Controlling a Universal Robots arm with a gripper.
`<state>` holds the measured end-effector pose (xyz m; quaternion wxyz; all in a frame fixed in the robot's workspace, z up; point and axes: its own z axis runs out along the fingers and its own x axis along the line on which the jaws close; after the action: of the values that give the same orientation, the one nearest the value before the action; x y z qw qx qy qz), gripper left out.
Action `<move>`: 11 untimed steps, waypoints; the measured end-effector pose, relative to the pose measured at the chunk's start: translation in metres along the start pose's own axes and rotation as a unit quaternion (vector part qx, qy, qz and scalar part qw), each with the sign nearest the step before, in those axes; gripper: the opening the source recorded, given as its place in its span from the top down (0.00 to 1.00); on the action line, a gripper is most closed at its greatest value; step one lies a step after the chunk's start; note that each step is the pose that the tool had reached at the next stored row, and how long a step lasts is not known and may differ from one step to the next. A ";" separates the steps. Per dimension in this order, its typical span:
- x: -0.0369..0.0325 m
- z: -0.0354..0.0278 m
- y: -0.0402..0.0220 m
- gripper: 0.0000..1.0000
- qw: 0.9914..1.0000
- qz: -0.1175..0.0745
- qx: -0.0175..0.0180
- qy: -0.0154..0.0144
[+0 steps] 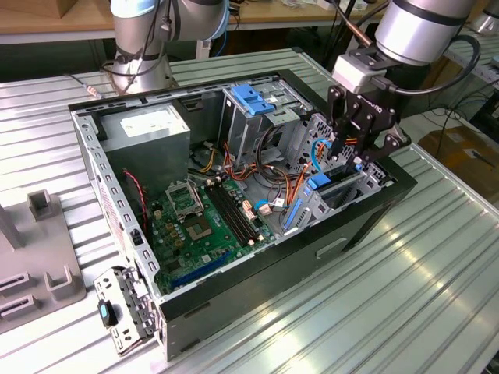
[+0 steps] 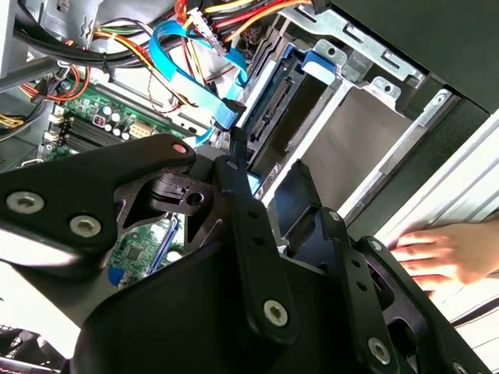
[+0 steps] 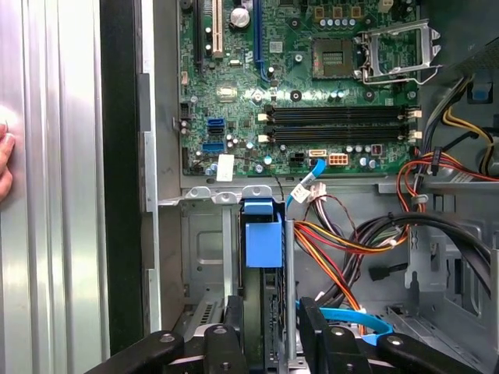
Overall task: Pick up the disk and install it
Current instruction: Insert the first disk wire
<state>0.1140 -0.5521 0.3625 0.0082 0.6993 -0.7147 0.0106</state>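
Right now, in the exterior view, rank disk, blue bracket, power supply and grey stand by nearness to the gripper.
1. Disk, in the bay under the gripper.
2. Blue bracket, atop the cage.
3. Power supply, the case's back corner.
4. Grey stand, the exterior view's left.

**Disk on edge in the bay, gripper right at it**

I see the disk [image 3: 262,234] standing on edge in the grey metal drive bay [image 3: 204,249], its blue carrier towards me. My gripper [image 3: 269,336] sits right at its near end. Beyond the bay lies the green motherboard [image 3: 234,93], with its open processor socket [image 3: 394,51] and black memory slots [image 3: 339,125]. Orange, red and yellow wires [image 3: 335,241] run beside the disk, and a flat blue cable [image 3: 355,318] lies near the gripper. Outside the black case wall [image 3: 118,171], a person's hand [image 3: 5,160] rests on the ribbed metal table [image 3: 54,195].
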 end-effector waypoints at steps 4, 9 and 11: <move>0.0002 -0.0062 -0.0001 0.58 1.000 0.000 0.000 0.000; -0.0008 -0.0089 -0.0005 0.58 1.000 0.000 0.000 0.000; -0.0034 -0.0089 -0.0006 0.58 1.000 0.000 0.000 0.000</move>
<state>0.1146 -0.5485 0.3714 0.0081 0.6993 -0.7147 0.0105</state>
